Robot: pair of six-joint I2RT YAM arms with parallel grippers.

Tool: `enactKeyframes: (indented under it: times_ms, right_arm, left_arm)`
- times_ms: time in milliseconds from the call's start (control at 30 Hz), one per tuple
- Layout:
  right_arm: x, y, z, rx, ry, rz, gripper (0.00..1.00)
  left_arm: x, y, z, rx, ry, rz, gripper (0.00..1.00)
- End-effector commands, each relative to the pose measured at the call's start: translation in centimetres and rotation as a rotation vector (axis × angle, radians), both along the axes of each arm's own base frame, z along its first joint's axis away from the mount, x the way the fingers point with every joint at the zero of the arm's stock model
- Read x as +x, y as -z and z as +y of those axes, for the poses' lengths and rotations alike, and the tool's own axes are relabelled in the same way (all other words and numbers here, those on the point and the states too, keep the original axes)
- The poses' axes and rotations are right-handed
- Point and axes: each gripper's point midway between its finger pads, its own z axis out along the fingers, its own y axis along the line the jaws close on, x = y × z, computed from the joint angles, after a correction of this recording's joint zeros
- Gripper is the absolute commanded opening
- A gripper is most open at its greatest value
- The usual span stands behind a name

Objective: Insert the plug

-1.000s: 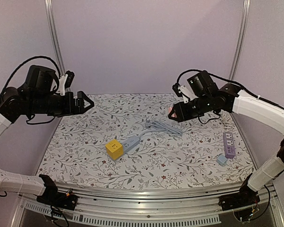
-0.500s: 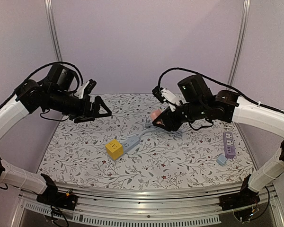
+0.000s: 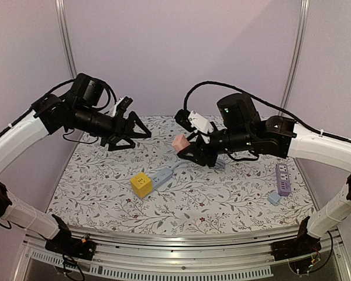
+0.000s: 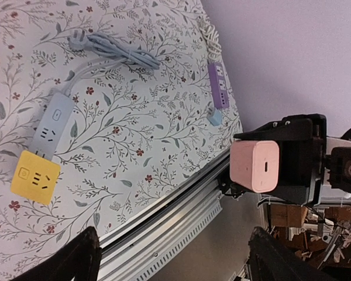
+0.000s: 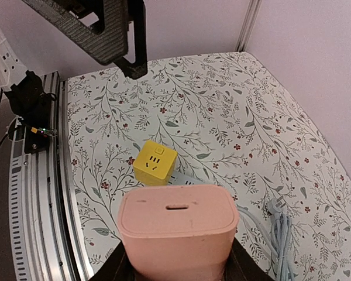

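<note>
My right gripper (image 3: 186, 150) is shut on a pink plug block (image 3: 179, 143) and holds it in the air above the mat's middle. The block fills the bottom of the right wrist view (image 5: 176, 225) and also shows in the left wrist view (image 4: 255, 165). A yellow cube adapter (image 3: 141, 184) sits at one end of a grey-blue power strip (image 3: 162, 177) on the floral mat, below and left of the block. My left gripper (image 3: 131, 138) is open and empty, in the air to the left, facing the pink block. Its fingertips (image 4: 82, 257) frame the left wrist view.
The strip's grey cable (image 4: 120, 50) lies coiled behind it, under my right arm. A purple power strip (image 3: 282, 178) and a small light-blue adapter (image 3: 274, 198) lie at the mat's right edge. The metal rail (image 3: 181, 240) runs along the near edge.
Both arms have swung in towards the middle. My right gripper carried the pink block leftwards. My left gripper moved right and stayed open.
</note>
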Motion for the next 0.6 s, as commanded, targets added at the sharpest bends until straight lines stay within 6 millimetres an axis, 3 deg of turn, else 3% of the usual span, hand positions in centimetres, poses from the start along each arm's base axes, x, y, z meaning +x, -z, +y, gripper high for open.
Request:
enactKeyframes:
  times_ms: [0, 333, 567]
  right_arm:
    - [-0.9, -0.5, 0.8, 0.006, -0.061, -0.043, 0.0]
    - [-1.4, 0.5, 1.5, -0.018, -0.078, -0.028, 0.0]
    - [-1.6, 0.8, 1.6, -0.025, -0.081, -0.024, 0.0]
  left_arm:
    - [0.0, -1.3, -1.9, -0.057, 0.029, 0.005, 0.86]
    - [-0.5, -1.6, -4.9, -0.066, 0.08, 0.013, 0.85]
    - [-1.2, -0.6, -6.9, -0.048, 0.139, 0.032, 0.81]
